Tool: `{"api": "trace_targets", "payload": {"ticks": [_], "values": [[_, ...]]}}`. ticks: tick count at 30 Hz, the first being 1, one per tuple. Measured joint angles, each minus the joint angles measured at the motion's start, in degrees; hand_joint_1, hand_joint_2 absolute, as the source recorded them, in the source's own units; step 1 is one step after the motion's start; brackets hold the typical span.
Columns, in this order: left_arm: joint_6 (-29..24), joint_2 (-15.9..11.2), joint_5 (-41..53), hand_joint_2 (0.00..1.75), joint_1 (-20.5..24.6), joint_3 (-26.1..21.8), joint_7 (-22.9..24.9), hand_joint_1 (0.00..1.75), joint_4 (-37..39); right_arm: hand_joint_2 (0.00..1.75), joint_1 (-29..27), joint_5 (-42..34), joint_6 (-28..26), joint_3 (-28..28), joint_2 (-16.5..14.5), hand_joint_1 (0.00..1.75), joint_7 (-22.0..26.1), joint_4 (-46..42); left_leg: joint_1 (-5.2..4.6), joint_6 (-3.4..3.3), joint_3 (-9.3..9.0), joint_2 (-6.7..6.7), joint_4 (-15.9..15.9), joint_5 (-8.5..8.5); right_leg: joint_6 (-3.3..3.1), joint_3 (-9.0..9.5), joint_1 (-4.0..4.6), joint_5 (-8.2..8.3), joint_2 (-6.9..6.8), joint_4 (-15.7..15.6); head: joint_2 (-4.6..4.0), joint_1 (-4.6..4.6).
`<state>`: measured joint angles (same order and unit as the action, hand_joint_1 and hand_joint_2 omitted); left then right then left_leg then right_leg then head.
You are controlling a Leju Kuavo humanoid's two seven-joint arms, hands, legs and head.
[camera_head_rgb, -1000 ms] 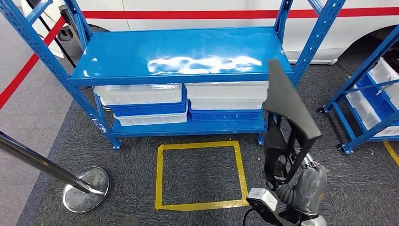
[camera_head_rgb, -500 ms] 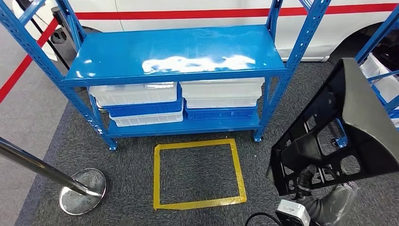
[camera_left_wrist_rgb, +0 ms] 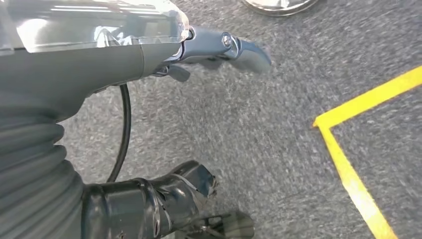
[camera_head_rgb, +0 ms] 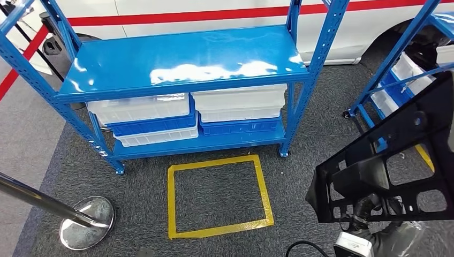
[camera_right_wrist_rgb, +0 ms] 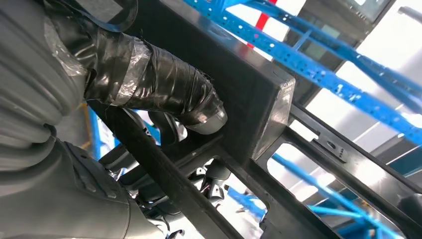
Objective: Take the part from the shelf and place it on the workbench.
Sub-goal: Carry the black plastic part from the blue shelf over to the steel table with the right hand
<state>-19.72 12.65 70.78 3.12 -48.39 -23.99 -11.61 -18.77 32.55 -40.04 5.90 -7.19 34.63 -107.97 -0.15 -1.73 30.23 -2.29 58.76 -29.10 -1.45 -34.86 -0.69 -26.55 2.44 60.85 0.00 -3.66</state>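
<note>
A black skeletal part (camera_head_rgb: 375,174) with several cut-outs hangs over the carpet at the lower right of the head view, to the right of the blue shelf (camera_head_rgb: 176,64). My right hand (camera_head_rgb: 367,210) grips it from below. In the right wrist view the taped thumb (camera_right_wrist_rgb: 164,84) presses on a bar of the part (camera_right_wrist_rgb: 254,99) and the fingers are partly hidden behind it. My left hand (camera_left_wrist_rgb: 164,59) hangs over the grey carpet with its fingers (camera_left_wrist_rgb: 239,47) and thumb (camera_left_wrist_rgb: 169,199) apart, holding nothing.
White and blue bins (camera_head_rgb: 144,112) fill the shelf's lower levels. A yellow tape square (camera_head_rgb: 214,195) marks the carpet in front of it. A chrome stanchion base (camera_head_rgb: 85,214) stands at the lower left. A second blue rack (camera_head_rgb: 396,80) stands at the right, a white vehicle behind.
The whole view has shifted, so the shelf sits further left. The part has swung from edge-on and upright to showing its broad face, further right in the picture.
</note>
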Motion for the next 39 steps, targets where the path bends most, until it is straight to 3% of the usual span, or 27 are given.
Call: {"api": "trace_targets", "payload": {"ticks": [2, 4, 7, 8, 9, 10, 12, 14, 15, 17, 19, 20, 22, 23, 24, 25, 26, 28, 29, 31, 33, 35, 37, 39], "values": [[0.0, 0.1, 0.0, 1.75, 0.0, -0.2, 0.0, 0.0, 0.0, 1.75, -0.3, -0.3, 0.0, -0.3, -0.2, 1.75, 0.1, -0.1, -0.02, -0.12, -0.22, 0.63, -0.9, 0.52, 0.69, -0.16, -0.15, 0.37, 0.54, -0.2, 0.0, 0.05], [-0.1, 0.2, 0.0, 1.75, 0.1, -0.2, 0.0, 0.0, 0.0, 1.75, -0.5, -0.5, 0.0, -0.6, -0.3, 1.75, 0.1, -0.3, 0.34, -0.41, -0.79, 1.57, -2.4, 1.45, 1.17, -0.79, 0.07, -0.68, -0.09, 1.1, -0.01, 0.01], [-0.1, 0.4, -0.1, 1.75, 0.1, -0.3, 0.0, 0.0, 0.0, 1.75, -0.7, -1.1, 0.0, -1.0, -0.3, 1.75, 0.1, -0.4, 0.45, -0.72, -0.82, 3.11, -3.0, 2.1, 1.76, -4.82, -0.08, -5.77, -1.56, 9.9, -0.01, -0.03], [-0.1, 0.4, -0.1, 1.75, 0.0, -0.3, 0.0, 0.0, 0.0, 1.75, -0.8, -1.5, 0.0, -1.0, -0.3, 1.75, 0.0, -0.4, 0.45, -0.68, -0.68, 3.64, -2.9, 2.07, 2.01, -6.07, -0.23, -6.8, -1.7, 12.8, -0.01, -0.04], [-0.1, 0.4, -0.1, 1.75, 0.0, -0.3, 0.0, 0.0, 0.0, 1.75, -1.0, -1.9, 0.0, -1.1, -0.3, 1.75, 0.0, -0.4, 0.46, -0.62, -0.58, 4.19, -2.8, 1.99, 2.24, -6.54, -0.4, -6.82, -1.84, 14.0, -0.01, -0.03], [-0.1, 0.5, -0.1, 1.75, 0.0, -0.3, 0.0, 0.0, 0.0, 1.75, -1.1, -2.5, 0.0, -1.2, -0.3, 1.75, 0.1, -0.4, 0.51, -0.49, -0.51, 4.73, -2.5, 1.85, 2.45, -5.87, -0.56, -5.77, -2.08, 12.9, 0.0, -0.03], [-0.2, 0.6, -0.2, 1.75, 0.0, -0.3, 0.1, 0.0, 0.0, 1.75, -1.4, -3.6, 0.0, -1.4, -0.3, 1.75, 0.4, -0.4, 0.63, 0.06, -0.46, 5.72, -1.8, 1.29, 2.64, -1.99, -0.76, -2.5, -3.75, 5.9, 0.0, -0.03], [-0.3, 0.6, -0.3, 1.75, 0.0, -0.4, 0.2, 0.0, 0.0, 1.75, -1.6, -4.6, 0.0, -1.6, -0.4, 1.75, 0.8, -0.5, 0.44, 0.89, -0.28, 6.49, -0.9, 0.53, 2.13, 0.72, -0.65, -0.96, -5.32, 0.6, -0.01, -0.02], [-0.3, 0.6, -0.3, 1.75, 0.0, -0.4, 0.2, 0.0, 0.0, 1.75, -1.6, -5.1, 0.0, -1.7, -0.5, 1.75, 1.0, -0.5, 0.32, 1.27, -0.31, 6.84, -0.7, 0.31, 1.68, 0.91, -0.48, -1.08, -5.5, 0.0, -0.02, -0.01], [-0.4, 0.7, -0.3, 1.75, 0.1, -0.5, 0.3, 0.0, 0.0, 1.75, -1.9, -5.7, 0.0, -1.9, -0.7, 1.75, 1.1, -0.5, 0.32, 1.87, -0.57, 7.57, -0.7, 0.2, 0.86, 0.65, -0.35, -0.84, -4.43, 0.0, -0.01, 0.0], [-0.4, 0.7, -0.3, 1.75, 0.1, -0.5, 0.3, 0.0, 0.0, 1.75, -2.2, -5.9, -0.1, -2.0, -0.9, 1.75, 1.2, -0.5, 0.58, 2.46, -0.27, 6.42, 0.5, -1.03, 0.17, 0.49, -0.5, -0.49, -3.46, -0.3, 0.0, 0.01], [-0.4, 0.7, -0.3, 1.75, 0.1, -0.5, 0.3, 0.0, 0.0, 1.75, -2.3, -6.0, -0.1, -2.0, -1.0, 1.75, 1.2, -0.5, 0.68, 2.71, 0.65, 5.25, 2.7, -2.6, -0.14, 0.4, -0.6, -0.32, -2.97, -0.4, 0.0, 0.02], [-0.4, 0.7, -0.3, 1.75, 0.1, -0.6, 0.3, 0.0, 0.0, 1.75, -2.3, -6.3, -0.1, -2.1, -1.3, 1.75, 1.2, -0.5, 0.78, 2.94, 3.92, 3.28, 9.9, -6.58, -0.53, 0.12, -0.53, -0.12, -1.9, -0.4, 0.0, 0.02], [-0.4, 0.7, -0.3, 1.75, 0.0, -0.7, 0.3, 0.0, 0.0, 1.75, -2.3, -6.4, -0.1, -2.1, -1.3, 1.75, 1.2, -0.5, 0.78, 2.95, 5.54, 3.01, 13.4, -7.84, -0.63, 0.0, -0.44, -0.05, -1.27, -0.4, 0.0, 0.02], [-0.4, 0.7, -0.4, 1.75, -0.1, -0.7, 0.3, 0.0, 0.0, 1.75, -2.4, -6.6, -0.1, -2.1, -1.3, 1.75, 1.2, -0.5, 0.78, 2.88, 6.46, 2.9, 15.3, -8.02, -0.69, -0.07, -0.35, 0.0, -0.61, -0.4, 0.0, 0.01], [-0.4, 0.7, -0.4, 1.75, -0.1, -0.7, 0.3, 0.0, 0.0, 1.75, -2.4, -6.9, -0.1, -2.2, -1.3, 1.75, 1.2, -0.5, 0.77, 2.72, 6.45, 2.83, 15.2, -7.11, -0.7, -0.08, -0.26, 0.04, 0.09, -0.4, 0.0, 0.02], [-0.4, 0.7, -0.4, 1.75, -0.1, -0.7, 0.3, 0.0, 0.0, 1.75, -2.5, -7.1, -0.1, -2.2, -1.3, 1.75, 1.2, -0.5, 0.76, 2.43, 5.33, 2.55, 12.7, -5.16, -0.67, -0.01, -0.19, 0.09, 0.85, -0.4, 0.0, 0.01], [-0.4, 0.7, -0.4, 1.75, -0.1, -0.7, 0.3, 0.0, 0.0, 1.75, -2.5, -7.4, -0.1, -2.3, -1.3, 1.75, 1.3, -0.5, 0.71, 1.55, 1.93, 0.19, 5.1, -1.14, -0.47, 0.07, -0.05, 0.21, 2.22, -0.4, 0.0, 0.0], [-0.4, 0.7, -0.4, 1.75, -0.1, -0.8, 0.3, 0.0, 0.0, 1.75, -2.5, -7.6, -0.1, -2.3, -1.3, 1.75, 1.3, -0.5, 0.68, 1.17, 0.56, -1.13, 1.9, -0.05, -0.27, -0.03, -0.07, 0.32, 2.89, -0.3, 0.0, 0.01], [-0.5, 0.7, -0.3, 1.75, -0.1, -0.8, 0.4, 0.0, 0.0, 1.75, -2.6, -7.7, -0.1, -2.4, -1.4, 1.75, 1.4, -0.5, 0.53, 0.82, -0.38, -2.29, -0.5, 0.01, 0.35, -0.48, -0.31, 0.68, 4.04, -0.3, 0.0, 0.03], [-0.6, 0.8, -0.3, 1.75, -0.1, -0.8, 0.4, 0.0, 0.0, 1.75, -2.8, -7.8, -0.1, -2.5, -1.5, 1.75, 1.5, -0.5, 0.54, 0.65, -0.79, -0.94, -1.4, 0.37, 1.1, -0.81, -0.49, 1.0, 4.75, -0.4, 0.0, 0.03], [-0.6, 0.9, -0.3, 1.75, 0.0, -0.9, 0.4, 0.0, 0.0, 1.75, -3.0, -7.9, -0.1, -2.6, -1.5, 1.75, 1.5, -0.5, 0.72, 0.14, -1.23, 0.65, -2.5, 1.11, 1.57, -1.9, -0.19, -0.52, 2.47, 1.8, 0.0, -0.09], [-0.6, 1.0, -0.3, 1.75, -0.1, -1.0, 0.5, 0.0, 0.0, 1.75, -3.1, -8.0, 0.0, -2.6, -1.5, 1.75, 1.5, -0.5, 0.67, -0.27, -1.26, 2.26, -2.8, 1.37, 1.85, -4.75, -0.09, -4.09, -0.76, 7.9, 0.0, -0.2], [-0.6, 1.0, -0.3, 1.75, -0.2, -1.1, 0.5, 0.0, 0.0, 1.75, -3.1, -8.1, 0.0, -2.6, -1.5, 1.75, 1.5, -0.5, 0.59, -0.3, -1.03, 4.0, -2.5, 1.19, 2.22, -7.27, -0.35, -6.19, -1.78, 13.5, 0.0, -0.2]]}}
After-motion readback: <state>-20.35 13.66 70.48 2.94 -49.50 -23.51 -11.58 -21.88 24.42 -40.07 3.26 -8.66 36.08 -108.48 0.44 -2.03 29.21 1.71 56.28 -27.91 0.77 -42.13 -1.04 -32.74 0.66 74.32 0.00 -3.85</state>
